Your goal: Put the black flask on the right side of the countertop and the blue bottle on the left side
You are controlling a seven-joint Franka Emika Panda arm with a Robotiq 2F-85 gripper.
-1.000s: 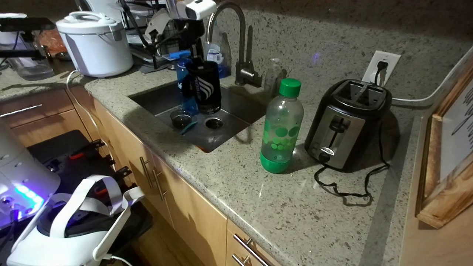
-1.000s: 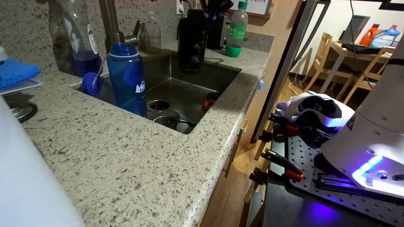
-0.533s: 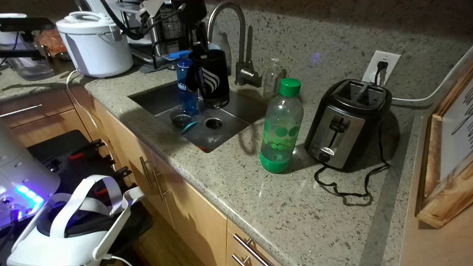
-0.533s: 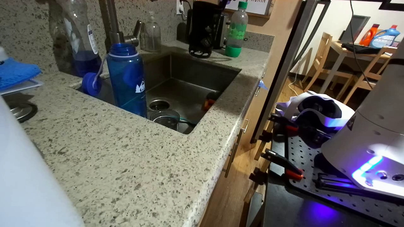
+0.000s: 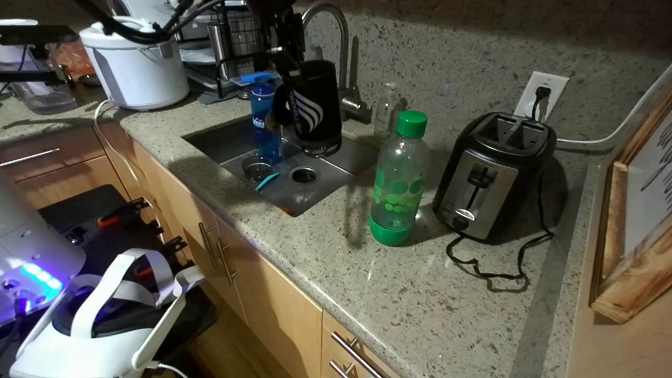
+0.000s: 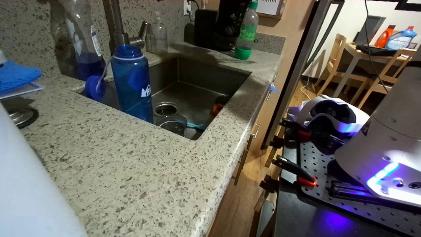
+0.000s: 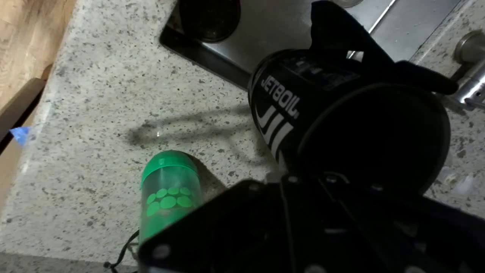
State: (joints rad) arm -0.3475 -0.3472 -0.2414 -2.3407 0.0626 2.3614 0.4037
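The black flask (image 5: 321, 113), dark with a white logo, hangs about upright above the right part of the sink in an exterior view. It also shows in front of the toaster and green bottle in an exterior view (image 6: 229, 26). My gripper (image 5: 295, 71) is shut on the flask's rim; in the wrist view the dark fingers (image 7: 308, 178) meet at the rim of the flask (image 7: 280, 98), its open mouth towards me. The blue bottle (image 5: 266, 128) stands in the sink, its cap hanging off, also in an exterior view (image 6: 131, 85). The speckled countertop (image 5: 436, 310) surrounds the sink.
A green bottle (image 5: 401, 184) stands right of the sink, beside the toaster (image 5: 493, 178) with its loose cord. A faucet (image 5: 344, 63) and clear bottle (image 5: 386, 110) stand behind. A glass bowl (image 5: 257, 169) lies in the sink. A white cooker (image 5: 134, 65) stands left.
My gripper has carried the black flask to the right, away from the blue bottle and towards the green bottle and toaster. The blue bottle has not moved.
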